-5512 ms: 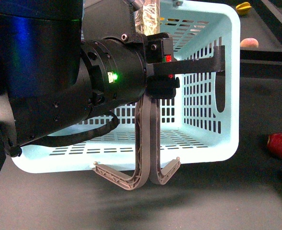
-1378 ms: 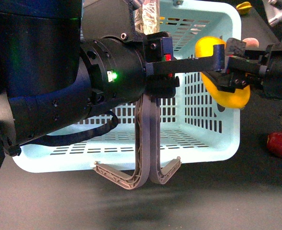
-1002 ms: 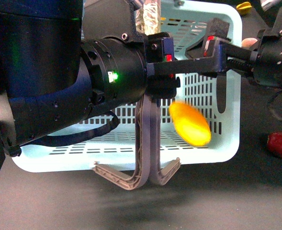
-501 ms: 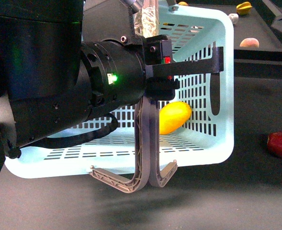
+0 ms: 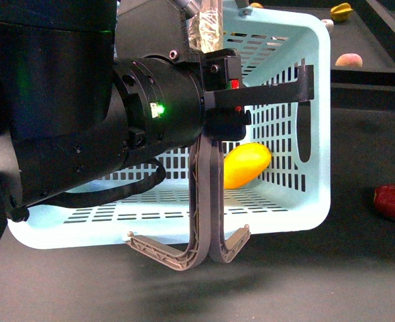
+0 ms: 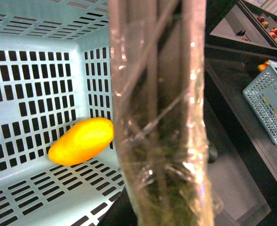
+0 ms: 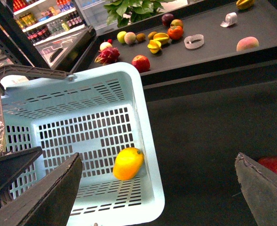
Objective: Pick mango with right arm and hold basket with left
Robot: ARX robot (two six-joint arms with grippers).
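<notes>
1. Front view shows the mango [image 5: 246, 165] low inside the basket [image 5: 321, 121]. It rests where the slotted floor meets a slotted wall, close to the side on the robot's right. The grey handles [image 5: 207, 194] cover one end of it.
2. Its long axis is slanted rather than level. The visible end, which looks the narrower one, points up and toward the robot's right. The other end dips behind the handles.
3. Judged from its smooth, glossy skin, the mango is probably slippery. It is likely firm enough to squeeze lightly, yet easy to bruise, and fairly heavy for its size. The safest hold would be across the short axis at the fullest part of the body, because a grip near either end could let it squirt out.
4. The left gripper [image 5: 227, 107] seems closed around the two handles where they meet. They run straight up into it, and they cover the middle of the left wrist view, wrapped in clear film. The actual finger contact is hidden.
5. The right gripper [image 7: 158, 160] is spread wide and empty. Its two fingers [image 7: 63, 183] frame the right wrist view, with the basket and mango well apart from them, below.
6. A dark red fruit [image 5: 393, 202] lies on the dark surface [image 5: 358, 282] outside the basket, to the robot's right.
</notes>
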